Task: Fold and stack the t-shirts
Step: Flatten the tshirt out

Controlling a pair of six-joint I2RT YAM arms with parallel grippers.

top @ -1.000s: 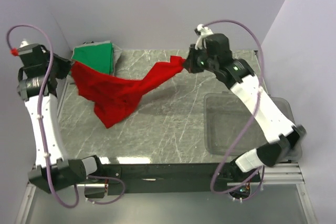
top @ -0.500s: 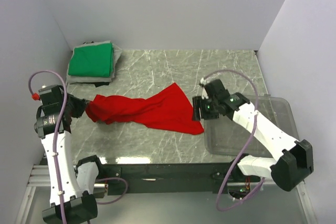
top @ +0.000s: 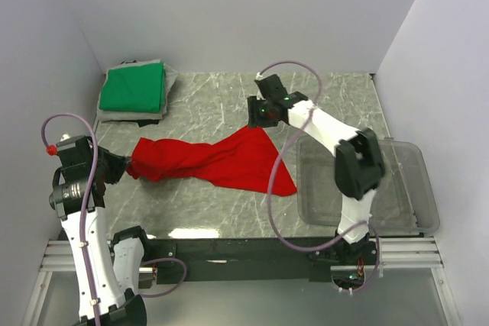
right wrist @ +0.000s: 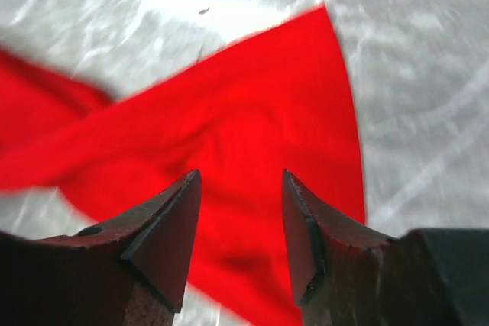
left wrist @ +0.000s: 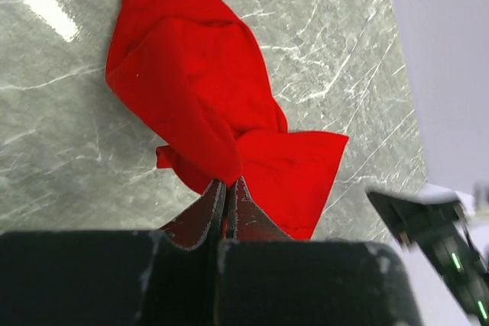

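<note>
Left hand pinches the red shirt, grip unclear from overhead (wrist view shows it). Right hand is half open above the cloth.

Beyond the red shirt and along its near side the table lies bare — right of it stands the bin, far-left the green shirt.

Grey-green marble-patterned tabletop, glossy along the near edge. Stretched across the middle, a bright red soft cloth t-shirt, bunched and twisted at the left, fanned flat at the right. In the far left corner, a folded grey cloth flat on the marble, bearing a folded bright green cloth t-shirt. On the right, a clear rectangular plastic bin, just beside the red fanned end.
</note>
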